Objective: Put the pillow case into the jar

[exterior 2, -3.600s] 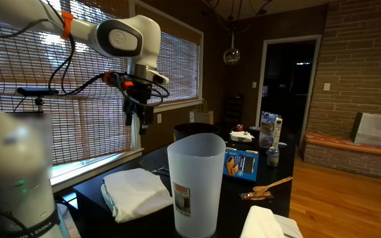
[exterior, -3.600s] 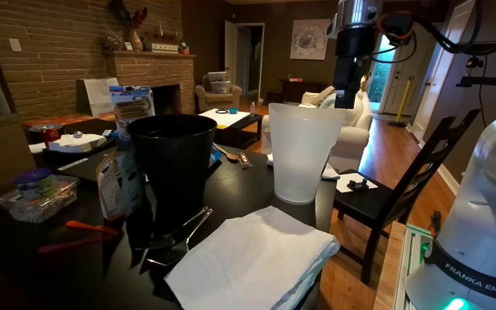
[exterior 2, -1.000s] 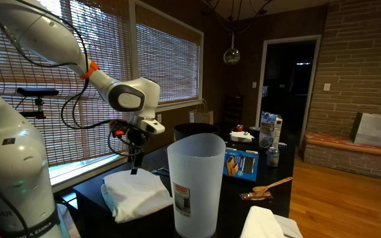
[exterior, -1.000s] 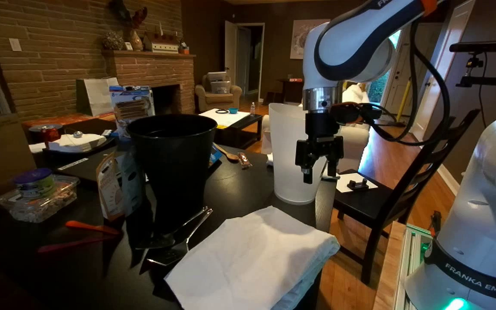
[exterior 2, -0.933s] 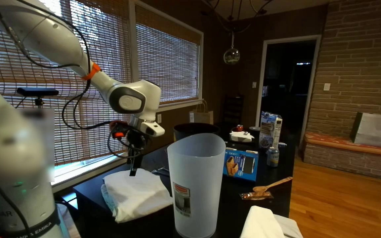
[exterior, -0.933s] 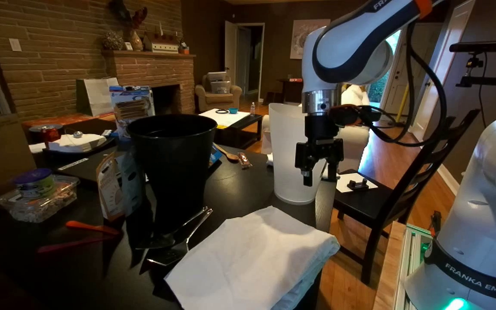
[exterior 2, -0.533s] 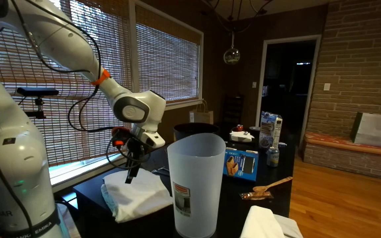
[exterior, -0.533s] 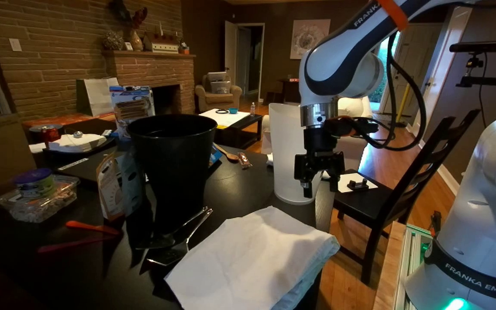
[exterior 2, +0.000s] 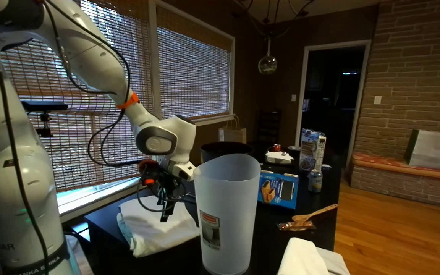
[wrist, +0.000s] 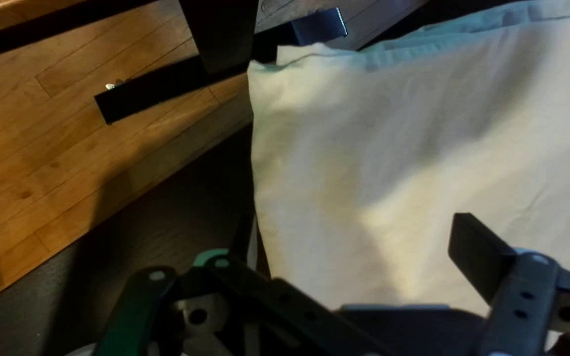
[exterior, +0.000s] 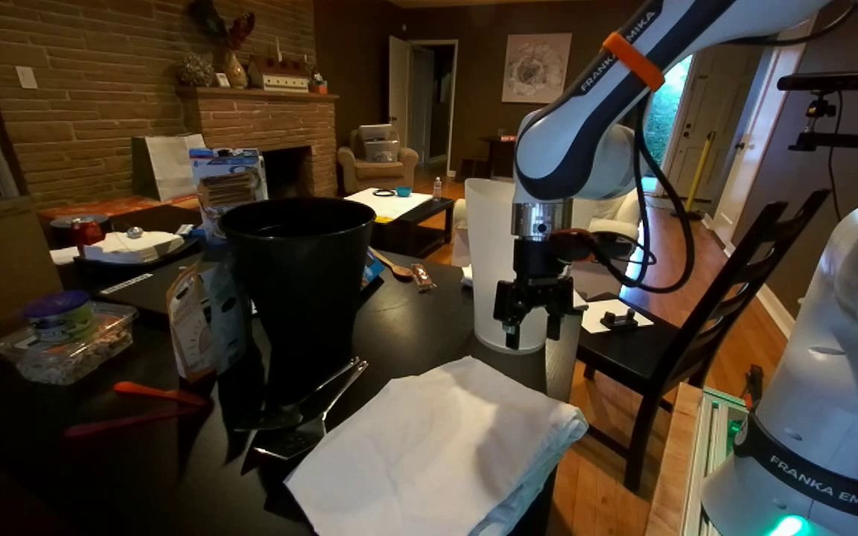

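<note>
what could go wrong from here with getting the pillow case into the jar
The open gripper might pinch just one layer of the folded pillow case, which could then unfold as it rises. The pillow case looks wider than the mouth of the jar, so it may snag going in. The jar also tapers downward, so a bump might tip it.

A black table [exterior: 425, 327] is strewn with assorted things. Near one edge the folded pillow case [exterior: 429, 447] is laid flat, with the frosted jar [exterior 2: 227, 221] stood upright close by. A black bin [exterior: 295, 290] is set well apart from the jar. Also borne by the surface are a blue box [exterior 2: 277, 191], a pale can [exterior 2: 315, 180], a wrapped bar [exterior 2: 296, 226], a wooden spoon [exterior 2: 316, 213], a clear plastic box [exterior: 71, 361] and an orange utensil [exterior: 159, 392].
</note>
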